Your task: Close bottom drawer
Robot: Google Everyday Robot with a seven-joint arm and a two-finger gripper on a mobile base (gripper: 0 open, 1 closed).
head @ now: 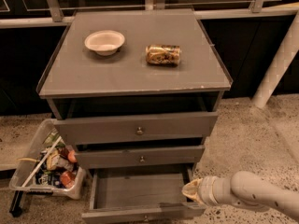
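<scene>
While the bottom drawer (140, 191) is pulled out, the gripper (190, 191) is seen at its right front corner. Its grip is shut.

1 limb in view: a cream-white, smooth-shelled tubular robot arm (261, 197), matte in finish, built of rounded, bulbous segments. The thick outer segment narrows at a visible seam into a slimmer wrist collar marked by pale ringed bands. The arm ends in a wedge-shaped, cream-and-tan gripper (190, 191) (located low in the view, at the right front corner of the open grey wooden bottom drawer (140, 190)). Its tip is yellowish-tan, darker than the shell.
</scene>
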